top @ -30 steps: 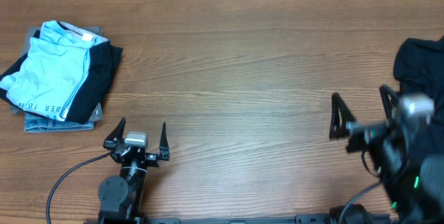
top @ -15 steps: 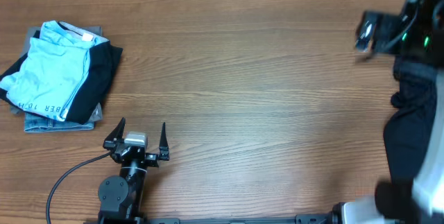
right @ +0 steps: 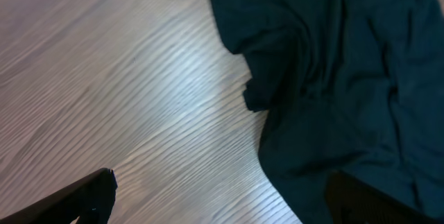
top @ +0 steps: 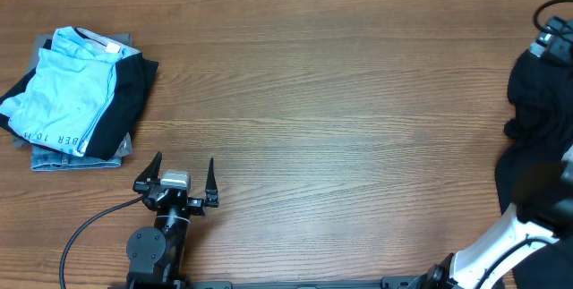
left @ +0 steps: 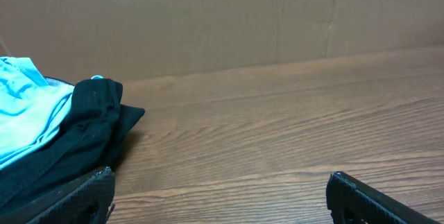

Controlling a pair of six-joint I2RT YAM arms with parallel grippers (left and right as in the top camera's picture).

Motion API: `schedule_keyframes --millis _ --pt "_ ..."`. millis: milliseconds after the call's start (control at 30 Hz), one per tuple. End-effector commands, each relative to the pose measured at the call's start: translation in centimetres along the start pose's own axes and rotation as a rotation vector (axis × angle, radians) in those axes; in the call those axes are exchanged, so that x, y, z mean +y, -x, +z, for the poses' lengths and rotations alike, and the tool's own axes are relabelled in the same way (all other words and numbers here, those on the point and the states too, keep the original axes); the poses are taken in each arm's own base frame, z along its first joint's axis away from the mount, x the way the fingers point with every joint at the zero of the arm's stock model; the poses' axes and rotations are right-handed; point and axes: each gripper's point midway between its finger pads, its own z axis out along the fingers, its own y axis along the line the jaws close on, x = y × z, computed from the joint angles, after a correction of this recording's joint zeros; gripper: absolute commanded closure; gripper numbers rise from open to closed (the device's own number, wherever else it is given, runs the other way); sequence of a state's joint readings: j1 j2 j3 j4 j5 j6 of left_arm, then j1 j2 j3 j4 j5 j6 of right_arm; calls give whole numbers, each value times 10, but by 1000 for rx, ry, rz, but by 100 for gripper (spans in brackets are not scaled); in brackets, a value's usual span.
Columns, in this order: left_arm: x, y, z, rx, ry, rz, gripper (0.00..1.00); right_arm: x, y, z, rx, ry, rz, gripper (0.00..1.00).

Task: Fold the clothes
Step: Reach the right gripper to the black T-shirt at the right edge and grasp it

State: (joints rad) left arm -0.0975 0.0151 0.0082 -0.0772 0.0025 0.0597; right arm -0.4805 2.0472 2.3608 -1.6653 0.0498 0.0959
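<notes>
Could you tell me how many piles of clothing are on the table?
2: folded stack at far left; black T-shirt crumpled at right edge. More may lie off-frame.

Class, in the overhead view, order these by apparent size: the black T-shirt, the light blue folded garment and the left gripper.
Largest, unranked: black T-shirt, cut off by the frame edge, and light blue folded garment look similar in area.
Smallest: left gripper.

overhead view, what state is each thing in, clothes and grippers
black t-shirt: crumpled, not folded, far right
light blue garment: folded, lying on the dark garment
dark garment: folded, under the light blue one
denim piece: folded, lowest of the three
left gripper: open, empty
right gripper: open, empty, over the black t-shirt's edge
</notes>
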Motion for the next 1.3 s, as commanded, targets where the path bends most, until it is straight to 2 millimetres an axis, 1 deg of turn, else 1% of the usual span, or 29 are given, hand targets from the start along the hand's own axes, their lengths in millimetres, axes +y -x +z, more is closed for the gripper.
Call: schedule_keyframes --millis 0,67,100,133,167,200,233,267,367,500,567,767,833,867,1033,1200,1233,1267 --pt "2 0 0 -4 12 19 0 -10 12 39 65 61 70 0" --pt "2 0 0 -4 12 19 0 -13 14 63 112 96 99 0" --pt "2 0 0 -4 12 19 0 -16 14 71 131 99 108 0" --pt "2 0 0 -4 12 19 0 -18 13 79 147 96 116 8" --pt "2 0 0 -4 11 19 0 -22 13 91 167 92 123 24" --pt "2 0 0 -4 12 19 0 -23 13 98 179 90 123 29" --pt "2 0 0 -4 11 19 0 -25 13 110 196 83 127 35" --pt "2 0 0 -4 12 19 0 -27 13 120 207 74 127 38" --pt "2 0 0 -4 12 19 0 -31 15 150 230 48 122 39" --pt "2 0 0 -4 12 19 0 -37 15 174 242 -3 112 40" --pt "2 0 0 -4 12 19 0 -39 16 181 241 -15 110 40" --pt "2 0 0 -4 11 19 0 -43 15 190 243 -32 89 39" --pt "2 0 0 -4 12 19 0 -46 8 199 263 -48 88 39" --pt "2 0 0 -4 12 19 0 -47 1 207 283 -54 87 39" --pt "2 0 0 -4 12 19 0 -46 -17 227 332 -59 83 40" --pt "2 0 0 -4 12 19 0 -49 -28 236 360 -73 82 40" --pt "2 0 0 -4 11 19 0 -49 -30 239 363 -73 85 45" --pt "2 0 0 -4 12 19 0 -49 -31 240 366 -73 85 58"
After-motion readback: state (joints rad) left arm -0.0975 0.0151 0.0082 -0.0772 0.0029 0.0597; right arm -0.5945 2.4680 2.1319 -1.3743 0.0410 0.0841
